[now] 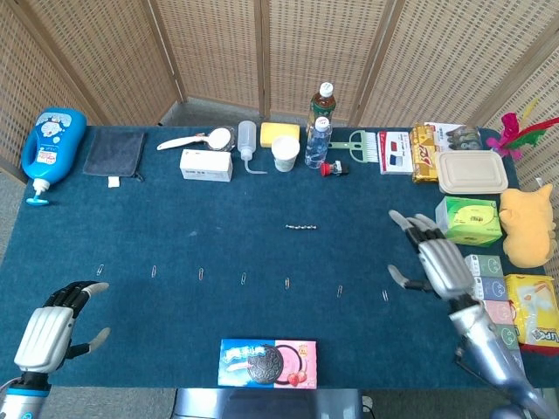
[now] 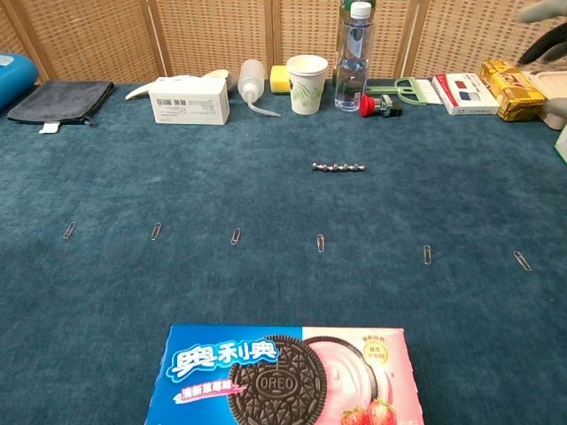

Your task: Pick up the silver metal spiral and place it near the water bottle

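Blue-carpeted bench (image 1: 131, 218): water bottle (image 1: 318, 142) stands at its far edge. My right robot hand (image 1: 434, 257) hovers near the right edge, fingers apart, empty. Silver metal spiral (image 1: 300, 227) lies mid-bench. Risk: thin spiral could roll from closing fingers.
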`<state>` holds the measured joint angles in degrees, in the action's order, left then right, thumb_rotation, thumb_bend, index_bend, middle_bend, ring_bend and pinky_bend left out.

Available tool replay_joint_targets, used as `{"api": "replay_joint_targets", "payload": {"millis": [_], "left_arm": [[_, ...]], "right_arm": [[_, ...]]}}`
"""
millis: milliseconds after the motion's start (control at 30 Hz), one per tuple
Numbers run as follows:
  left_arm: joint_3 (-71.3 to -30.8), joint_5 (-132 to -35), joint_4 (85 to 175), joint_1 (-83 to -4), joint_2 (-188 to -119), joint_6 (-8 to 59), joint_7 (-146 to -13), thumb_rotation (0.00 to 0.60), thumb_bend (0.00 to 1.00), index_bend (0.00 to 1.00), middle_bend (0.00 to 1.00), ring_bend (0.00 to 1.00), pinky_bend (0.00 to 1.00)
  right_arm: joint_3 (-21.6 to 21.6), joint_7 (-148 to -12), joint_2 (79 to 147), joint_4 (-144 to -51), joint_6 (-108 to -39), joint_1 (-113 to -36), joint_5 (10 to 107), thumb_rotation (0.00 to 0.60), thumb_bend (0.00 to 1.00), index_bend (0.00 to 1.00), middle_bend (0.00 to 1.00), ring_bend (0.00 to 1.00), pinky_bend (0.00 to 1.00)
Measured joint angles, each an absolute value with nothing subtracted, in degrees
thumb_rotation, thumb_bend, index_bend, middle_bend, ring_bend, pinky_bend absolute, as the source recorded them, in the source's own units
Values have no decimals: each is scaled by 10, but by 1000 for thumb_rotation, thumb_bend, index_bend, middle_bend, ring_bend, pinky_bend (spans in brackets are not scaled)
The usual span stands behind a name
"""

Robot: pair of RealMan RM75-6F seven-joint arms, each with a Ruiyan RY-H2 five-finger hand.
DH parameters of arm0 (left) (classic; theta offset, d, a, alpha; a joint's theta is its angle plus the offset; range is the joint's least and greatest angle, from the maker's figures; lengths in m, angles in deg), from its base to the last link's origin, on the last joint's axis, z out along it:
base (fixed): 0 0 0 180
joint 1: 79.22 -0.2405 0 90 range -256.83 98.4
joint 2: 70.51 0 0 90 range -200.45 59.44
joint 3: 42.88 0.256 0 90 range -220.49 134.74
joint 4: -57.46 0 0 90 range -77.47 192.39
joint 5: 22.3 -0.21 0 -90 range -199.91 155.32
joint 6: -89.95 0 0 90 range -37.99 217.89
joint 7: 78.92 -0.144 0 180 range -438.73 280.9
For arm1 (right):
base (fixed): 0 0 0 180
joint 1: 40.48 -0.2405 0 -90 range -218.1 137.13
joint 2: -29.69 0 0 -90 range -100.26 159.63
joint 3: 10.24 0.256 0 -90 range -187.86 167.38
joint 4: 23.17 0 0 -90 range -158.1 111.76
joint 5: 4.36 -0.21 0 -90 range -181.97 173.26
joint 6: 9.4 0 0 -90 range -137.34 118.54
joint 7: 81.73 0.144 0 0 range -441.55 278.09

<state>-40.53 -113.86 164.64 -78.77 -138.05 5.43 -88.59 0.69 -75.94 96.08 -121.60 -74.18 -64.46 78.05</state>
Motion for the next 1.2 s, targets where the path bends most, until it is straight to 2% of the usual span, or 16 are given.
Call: {"api": "replay_joint_targets", "payload": {"millis": [133,200,300,400,567,933,1200], "left_arm": [[-408,-1126,1640,-786,-1383,59,-885,600,381,231,239,183,210],[-408,-1120,1637,-785,-1383,62,-884,600,382,231,239,182,210],[-410,-1113,1631,-784,-1383,65,-881,600,382,231,239,183,209],[-412,-1108,1626,-781,-1385,70,-879,600,382,232,239,182,210],[-414,-1105,1621,-774,-1392,78,-877,600,382,232,239,183,209],[-419,-1097,1609,-763,-1402,88,-875,600,382,232,239,183,209],[-420,-1094,1608,-765,-1400,81,-872,600,382,232,239,183,209]], "right_arm": [[30,-759,992,-1178,-680,-699,746,517,388,0,548,642,513],[39,-765,1014,-1150,-654,-727,729,516,388,20,607,771,641],[51,-780,1049,-1112,-630,-757,704,515,387,105,691,855,745],[57,-807,1079,-1078,-615,-780,681,512,386,206,754,905,801],[59,-864,1114,-1041,-594,-807,649,502,386,336,801,933,818],[54,-1010,1171,-996,-561,-861,533,508,387,317,794,923,817],[53,-1051,1224,-939,-546,-901,484,519,387,371,794,921,812]]}}
